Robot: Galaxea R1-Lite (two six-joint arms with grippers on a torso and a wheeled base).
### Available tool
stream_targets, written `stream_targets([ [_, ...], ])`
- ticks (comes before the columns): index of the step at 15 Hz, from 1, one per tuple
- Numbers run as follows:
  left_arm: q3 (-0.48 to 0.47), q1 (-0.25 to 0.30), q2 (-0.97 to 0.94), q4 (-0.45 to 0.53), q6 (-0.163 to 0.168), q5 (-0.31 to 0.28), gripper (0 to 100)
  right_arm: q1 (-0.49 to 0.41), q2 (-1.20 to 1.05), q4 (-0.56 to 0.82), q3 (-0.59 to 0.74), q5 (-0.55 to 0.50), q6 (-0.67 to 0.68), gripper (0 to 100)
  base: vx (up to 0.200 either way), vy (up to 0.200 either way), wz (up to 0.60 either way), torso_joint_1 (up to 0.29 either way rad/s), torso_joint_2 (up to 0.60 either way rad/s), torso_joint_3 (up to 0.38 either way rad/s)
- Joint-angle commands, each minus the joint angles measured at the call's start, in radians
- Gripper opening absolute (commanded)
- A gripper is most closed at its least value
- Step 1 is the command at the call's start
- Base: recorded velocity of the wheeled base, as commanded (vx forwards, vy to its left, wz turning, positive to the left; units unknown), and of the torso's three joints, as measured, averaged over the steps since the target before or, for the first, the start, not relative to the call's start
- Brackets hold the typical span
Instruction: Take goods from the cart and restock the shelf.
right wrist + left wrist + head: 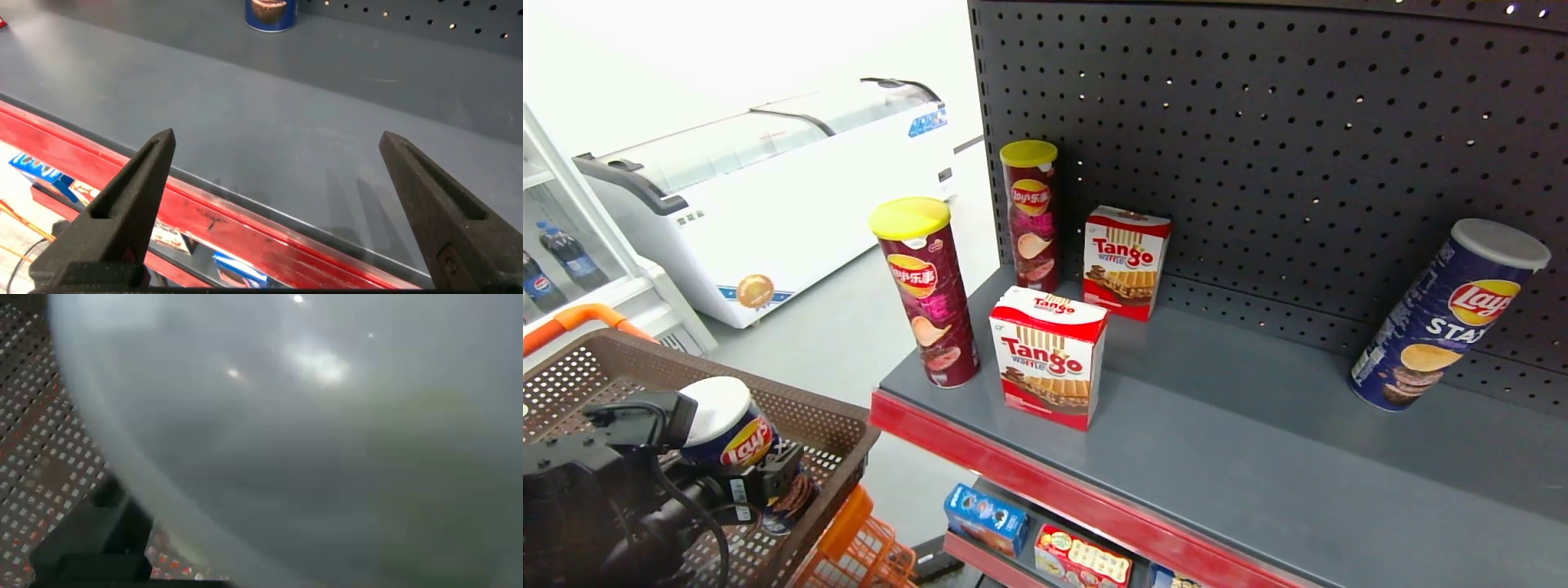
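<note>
"Cart (pixel 849 425) first: what's in it?"

"Left tool (pixel 760 482) is open around a blue chip can (pixel 737 437), white lid up, inside the brown basket."

"And the right tool (pixel 278 143)?"

"Spread wide, gripping nothing, over the shelf's (pixel 1217 441) front edge. A maroon can (pixel 927 290) and a wafer box (pixel 1049 355) stand near the front left corner. Another blue can (pixel 1450 314) stands near the pegboard (pixel 1258 122) far right."
</note>
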Motion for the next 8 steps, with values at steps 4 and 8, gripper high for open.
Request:
stream_targets([
  [4, -0.055, 0.026, 0.066, -0.006, -0.002, 0.001, 100, 0.000, 0.001, 0.000, 0.000, 0.000, 0.000, 100, 0.000, 0.000, 0.00, 0.000, 0.00, 0.000],
  [8, -0.104, 0.024, 0.099, -0.015, 0.001, -0.001, 0, 0.000, 0.001, 0.000, 0.000, 0.000, 0.000, 100, 0.000, 0.000, 0.00, 0.000, 0.00, 0.000],
])
